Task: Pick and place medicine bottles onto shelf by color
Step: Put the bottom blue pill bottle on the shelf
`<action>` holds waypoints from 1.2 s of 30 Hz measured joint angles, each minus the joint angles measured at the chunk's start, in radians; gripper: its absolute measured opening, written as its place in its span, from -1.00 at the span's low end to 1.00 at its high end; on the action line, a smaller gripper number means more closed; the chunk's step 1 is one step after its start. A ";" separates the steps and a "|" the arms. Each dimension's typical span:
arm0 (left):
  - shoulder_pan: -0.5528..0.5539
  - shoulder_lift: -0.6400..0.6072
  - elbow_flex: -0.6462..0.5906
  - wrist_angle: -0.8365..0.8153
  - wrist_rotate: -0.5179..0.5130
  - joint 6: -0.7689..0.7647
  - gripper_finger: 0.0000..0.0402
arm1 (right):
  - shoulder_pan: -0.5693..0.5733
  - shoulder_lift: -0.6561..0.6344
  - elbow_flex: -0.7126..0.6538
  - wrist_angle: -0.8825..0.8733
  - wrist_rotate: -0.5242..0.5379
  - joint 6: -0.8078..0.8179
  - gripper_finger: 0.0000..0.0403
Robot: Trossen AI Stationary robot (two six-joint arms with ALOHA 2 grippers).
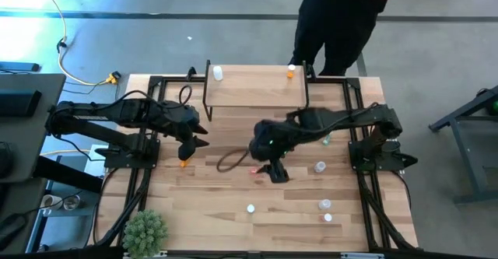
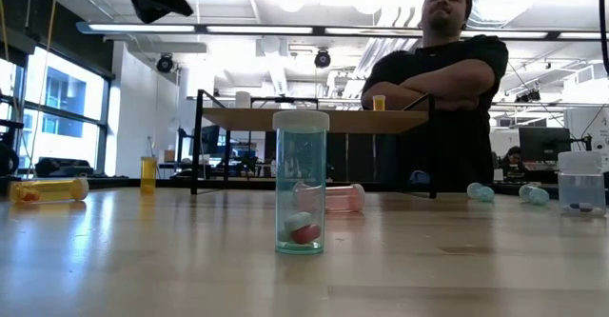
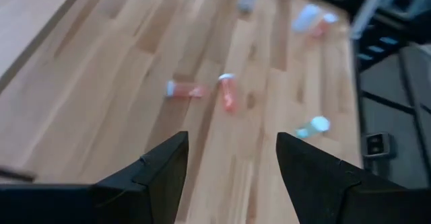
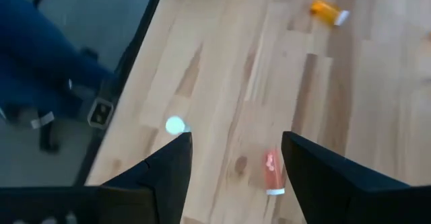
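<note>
Seen from above, the shelf (image 1: pixel 257 88) stands at the far middle of the tabletop (image 1: pixel 202 204), with a white bottle (image 1: pixel 218 73) upright near its left end and an orange bottle (image 1: pixel 291 71) near its right end. The left pincer (image 1: pixel 196 141) hovers just in front of the shelf's left part, fingers spread and empty, with an orange bottle (image 1: pixel 184 162) lying on the wood just beside it. The right pincer (image 1: pixel 274 172) hangs over the middle of the tabletop, also released and holding nothing; its wrist view shows a pink-red bottle (image 4: pixel 272 171) lying on the boards between its fingers (image 4: pixel 168 173) and an orange one (image 4: pixel 328 12) farther off. More bottles sit scattered on the right side: two (image 1: pixel 320 166) near the right arm's base, two (image 1: pixel 325 204) closer to the front edge, and one (image 1: pixel 250 208) near the front centre. A spiky green plant (image 1: pixel 145 230) sits at the front left corner. A person (image 1: pixel 338 18) in dark clothes stands behind the shelf, arms folded.
</note>
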 joint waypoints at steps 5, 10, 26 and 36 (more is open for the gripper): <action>-0.038 0.000 0.000 -0.119 -0.128 -0.062 0.07 | 0.030 0.058 0.000 0.007 -0.002 -0.129 0.09; -0.077 0.000 0.000 -0.201 -0.213 -0.138 0.07 | 0.045 0.115 0.000 0.042 -0.040 -0.217 0.09; -0.134 0.001 0.000 -0.210 -0.354 -0.223 0.07 | 0.076 0.233 0.000 0.096 -0.123 -0.361 0.09; -0.134 0.001 0.000 -0.215 -0.354 -0.239 0.07 | 0.131 0.315 0.000 0.142 -0.123 -0.416 0.09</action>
